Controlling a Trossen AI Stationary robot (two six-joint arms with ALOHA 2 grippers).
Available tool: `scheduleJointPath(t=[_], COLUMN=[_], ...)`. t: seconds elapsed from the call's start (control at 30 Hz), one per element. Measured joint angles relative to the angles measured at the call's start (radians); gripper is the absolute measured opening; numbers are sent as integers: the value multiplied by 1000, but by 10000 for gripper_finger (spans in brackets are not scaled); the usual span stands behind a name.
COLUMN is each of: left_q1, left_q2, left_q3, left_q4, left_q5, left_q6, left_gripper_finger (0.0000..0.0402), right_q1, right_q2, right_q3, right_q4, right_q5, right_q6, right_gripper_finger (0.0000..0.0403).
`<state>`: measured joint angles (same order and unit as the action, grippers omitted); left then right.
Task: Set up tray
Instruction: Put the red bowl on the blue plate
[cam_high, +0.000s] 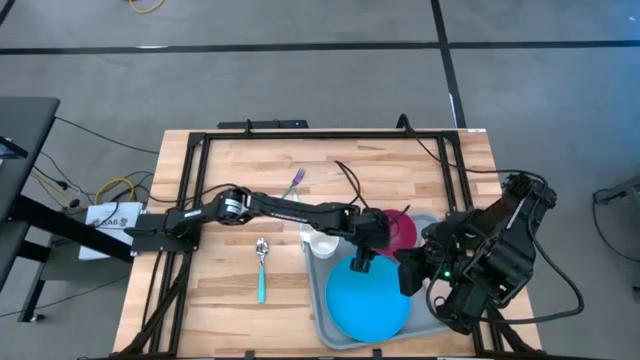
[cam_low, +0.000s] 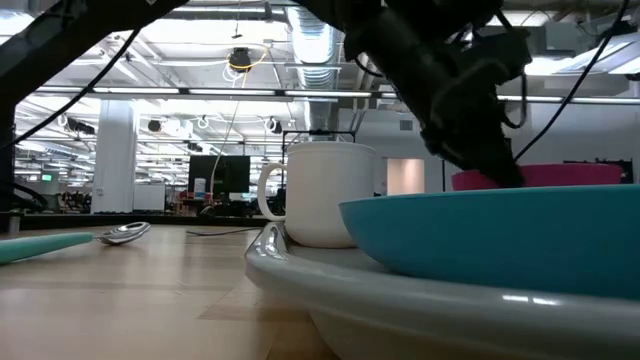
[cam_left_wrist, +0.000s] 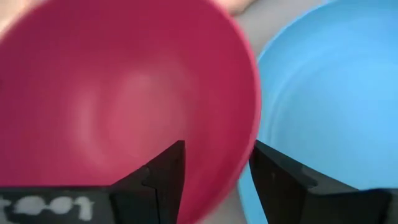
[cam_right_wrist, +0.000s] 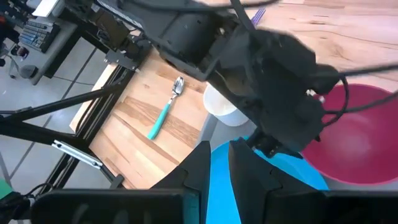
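Observation:
A light-grey tray (cam_high: 322, 310) lies at the table's near right. On it stand a blue plate (cam_high: 375, 300), a white mug (cam_high: 322, 243) and a magenta bowl (cam_high: 405, 228). My left gripper (cam_left_wrist: 217, 152) is open and straddles the bowl's rim on the side next to the plate, one finger (cam_left_wrist: 169, 171) inside the bowl and the other (cam_left_wrist: 273, 177) outside. Its arm reaches across the table from the left. My right gripper (cam_right_wrist: 219, 152) hovers slightly open above the plate's right side, holding nothing. My left gripper comes at the bowl's rim (cam_left_wrist: 249, 134) slanting down from the table's left. A gap shows between the inner finger and the bowl's wall. Whether the outer finger touches the rim, I cannot tell.
A spoon with a teal handle (cam_high: 262, 268) lies on the wood left of the tray. A teal-handled fork with a purple head lies farther back. A black frame (cam_high: 190, 180) runs along the table's edges. Bare wood stretches left of the spoon.

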<state>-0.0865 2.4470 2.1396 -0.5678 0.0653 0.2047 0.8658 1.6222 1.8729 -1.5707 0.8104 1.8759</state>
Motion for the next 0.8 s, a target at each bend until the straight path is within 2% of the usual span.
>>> scheduleJointPath(t=[0.1, 0.17, 0.3, 0.37, 0.53, 0.67, 0.8], left_q1=[-1, -1, -1, -5, -33, -64, -120], left_q2=[15, 24, 24, 15, -30, -107, -136], left_q3=[-2, -2, -1, 3, -2, -1, -2], left_q4=[-27, -20, -36, -32, -87, -167, -272], left_q5=[-49, -71, -51, -38, -90, -78, -121], left_q6=[15, 17, 20, -7, -32, -64, -107], left_gripper_finger=[159, 137, 43, 15, 4, 1, 1], right_q1=[0, 2, 4, 4, 4, 4, 4], right_q2=[0, 0, 0, 0, 0, 0, 0], right_q3=[0, 0, 0, 0, 0, 0, 0], right_q4=[0, 0, 0, 0, 0, 0, 0], right_q5=[0, 0, -1, 0, -1, -1, -1], right_q6=[0, 0, 0, -1, -21, -26, -27], right_gripper_finger=[52, 52, 52, 52, 52, 52, 52])
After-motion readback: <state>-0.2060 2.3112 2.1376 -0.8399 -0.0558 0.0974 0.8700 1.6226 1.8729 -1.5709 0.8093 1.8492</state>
